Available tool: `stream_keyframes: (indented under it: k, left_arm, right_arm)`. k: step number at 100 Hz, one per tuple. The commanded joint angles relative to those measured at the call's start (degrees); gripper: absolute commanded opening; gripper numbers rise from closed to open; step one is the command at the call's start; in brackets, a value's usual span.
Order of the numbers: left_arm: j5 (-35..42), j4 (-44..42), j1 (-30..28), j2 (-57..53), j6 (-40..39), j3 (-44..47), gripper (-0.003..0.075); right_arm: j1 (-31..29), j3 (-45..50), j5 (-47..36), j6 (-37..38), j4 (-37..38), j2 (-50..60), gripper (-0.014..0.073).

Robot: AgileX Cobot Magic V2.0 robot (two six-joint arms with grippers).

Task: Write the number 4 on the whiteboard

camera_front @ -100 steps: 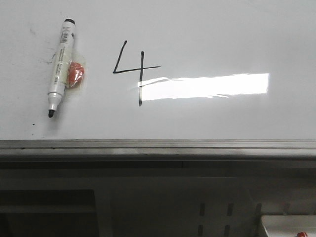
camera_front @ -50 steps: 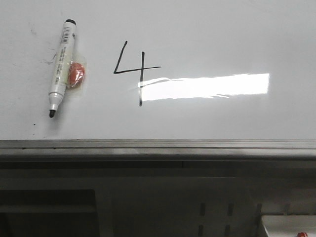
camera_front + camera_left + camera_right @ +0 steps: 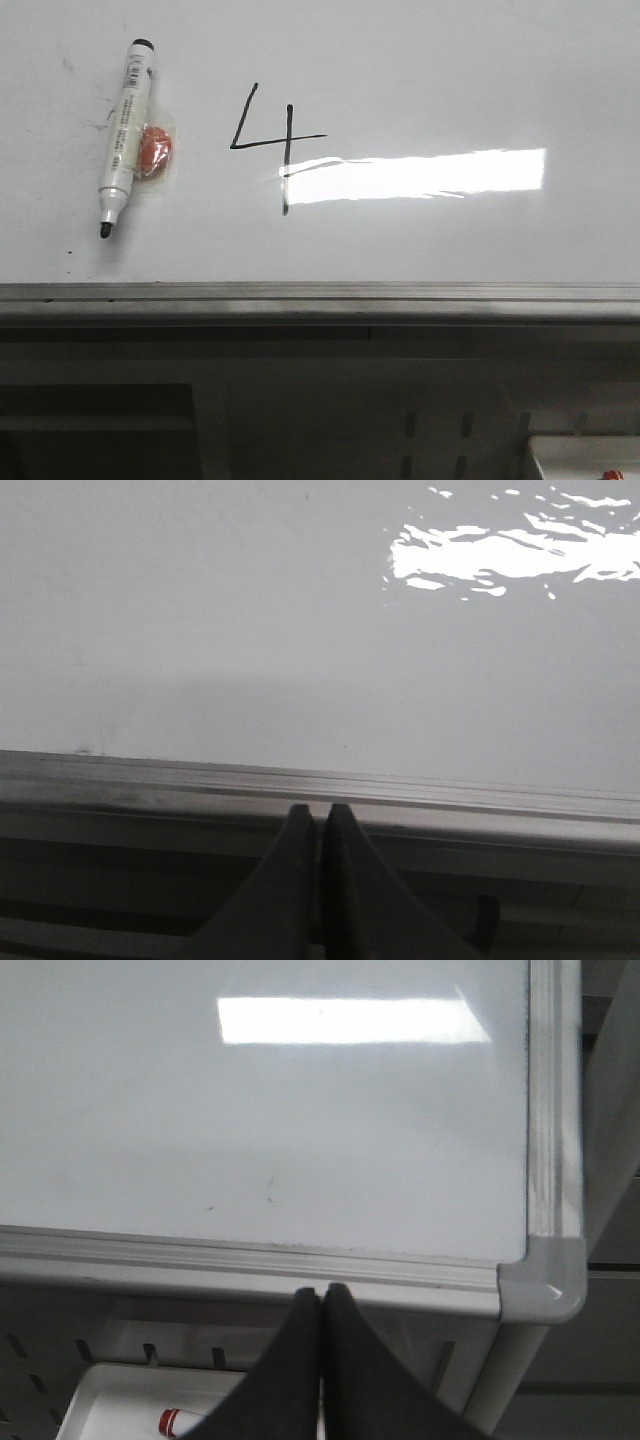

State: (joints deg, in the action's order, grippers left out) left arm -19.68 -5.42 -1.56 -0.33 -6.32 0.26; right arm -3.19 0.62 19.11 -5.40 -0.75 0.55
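Note:
A black hand-drawn number 4 [image 3: 268, 145] stands on the whiteboard [image 3: 450, 80] in the front view, left of the bright glare. A white marker [image 3: 124, 135] with a black tip lies uncapped on the board left of the 4, beside an orange lump [image 3: 153, 150]. Neither gripper shows in the front view. My left gripper [image 3: 319, 813] is shut and empty, in front of the board's grey edge rail [image 3: 150, 785]. My right gripper [image 3: 321, 1292] is shut and empty, in front of the rail [image 3: 200, 1255] near the board's corner [image 3: 545, 1285].
Below the board's front rail [image 3: 320, 300] is a dark perforated frame. A white tray [image 3: 110, 1405] holding a red-banded marker [image 3: 178, 1423] sits under the right gripper; its corner shows in the front view [image 3: 580, 455].

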Motion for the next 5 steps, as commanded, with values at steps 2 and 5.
stream_keyframes:
  k: [2,5]
  left_arm:
    - [2.9,0.1,-0.1,-1.3,-0.6,1.9,-0.002]
    - [2.9,0.1,-0.1,-1.3,-0.6,1.9,-0.002]
  right_arm:
    - [-0.4,1.3,-0.7,-0.3,-0.1,0.9,-0.0065]
    - [-0.4,1.3,-0.7,-0.3,-0.1,0.9,-0.0065]
